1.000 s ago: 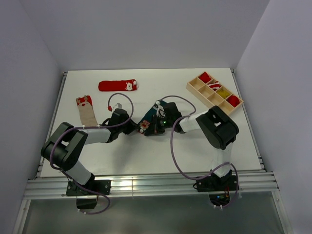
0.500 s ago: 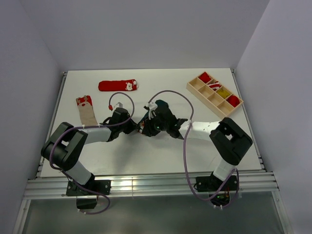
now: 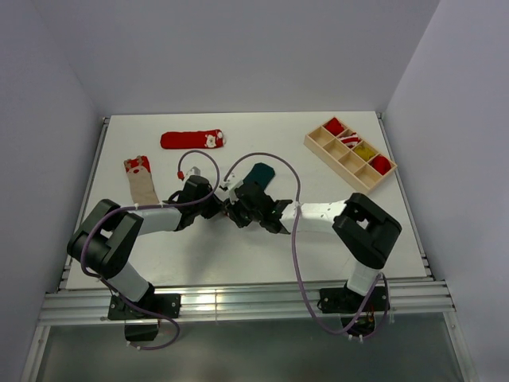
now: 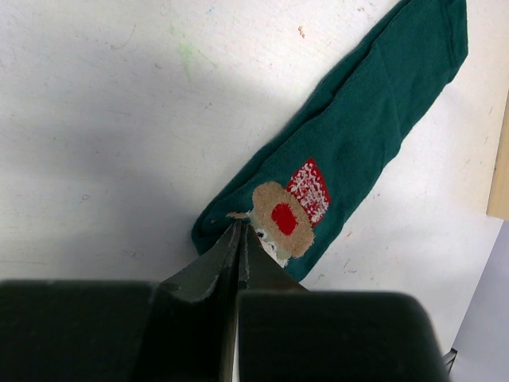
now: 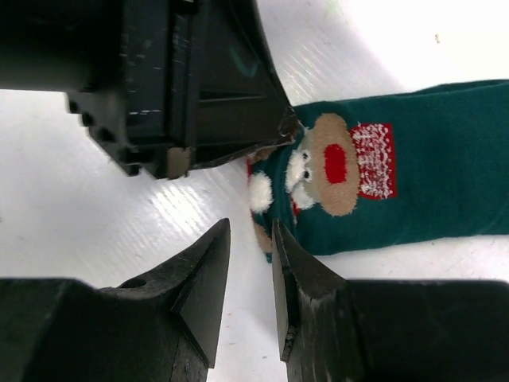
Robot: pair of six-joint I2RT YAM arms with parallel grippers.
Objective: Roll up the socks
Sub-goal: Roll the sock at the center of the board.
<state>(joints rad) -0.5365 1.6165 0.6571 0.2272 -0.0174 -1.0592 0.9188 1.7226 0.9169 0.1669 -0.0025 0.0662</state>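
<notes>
While left gripper [image 4: 240, 229] jaws pinch shut on a dark green fabric sock [image 4: 366, 127] flat on the white tabletop [image 4: 119, 119], right gripper [image 5: 249, 231] just beside it, jaws barely parted, empty.

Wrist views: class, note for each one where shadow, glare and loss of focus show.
Left wrist view: a soft shadow band darkens the table left of the sharp green sock; the left claw is black and blurred. Right wrist view: glare whitens the table at top right; the right claw is underexposed.
</notes>
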